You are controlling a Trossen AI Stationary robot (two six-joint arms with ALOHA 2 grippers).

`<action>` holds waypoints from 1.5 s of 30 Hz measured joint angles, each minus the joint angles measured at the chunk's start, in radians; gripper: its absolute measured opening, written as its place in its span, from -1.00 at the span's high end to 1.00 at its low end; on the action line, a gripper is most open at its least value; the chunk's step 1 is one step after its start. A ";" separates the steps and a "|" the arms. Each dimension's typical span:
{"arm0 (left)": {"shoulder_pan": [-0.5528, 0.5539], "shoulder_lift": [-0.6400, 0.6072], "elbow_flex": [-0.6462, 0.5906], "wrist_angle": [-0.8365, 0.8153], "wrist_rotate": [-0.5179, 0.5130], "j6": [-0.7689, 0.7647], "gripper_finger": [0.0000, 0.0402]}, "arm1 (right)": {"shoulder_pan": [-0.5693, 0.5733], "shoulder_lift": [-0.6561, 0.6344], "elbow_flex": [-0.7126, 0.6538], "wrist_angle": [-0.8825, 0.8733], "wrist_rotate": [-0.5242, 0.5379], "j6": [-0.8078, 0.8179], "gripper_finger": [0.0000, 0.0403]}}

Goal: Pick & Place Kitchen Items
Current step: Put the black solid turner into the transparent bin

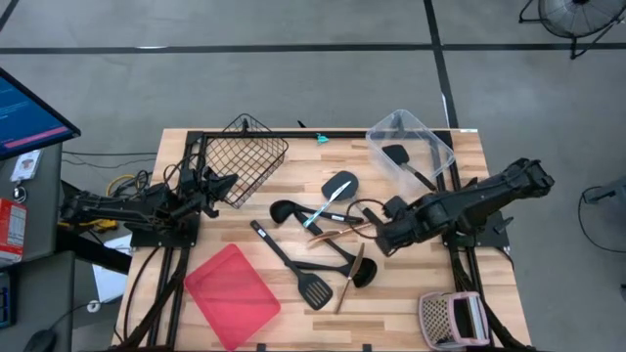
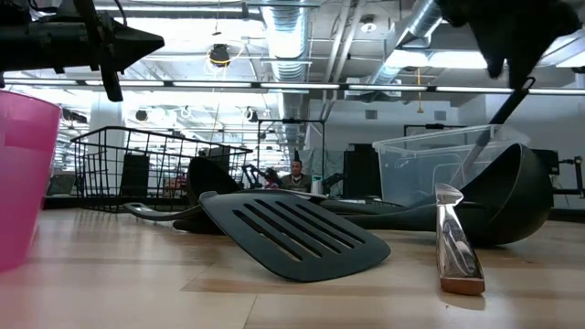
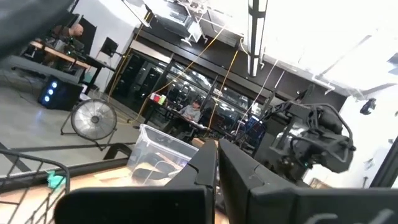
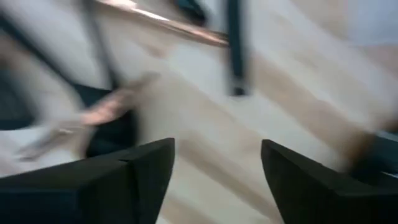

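We saw the right tool [image 1: 383, 238], fingers apart and empty, well above the utensils [image 1: 318, 244] mid-counter [image 1: 411, 293]; the left tool [image 1: 227, 183], fingers together, waited beside the wire basket [image 1: 249, 156].

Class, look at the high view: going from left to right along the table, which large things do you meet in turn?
Left gripper → black wire basket → right gripper → clear plastic bin.
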 joint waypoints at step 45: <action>0.000 0.000 0.000 0.009 -0.010 0.016 0.99 | -0.648 0.476 -0.021 0.509 -0.165 -0.915 -0.27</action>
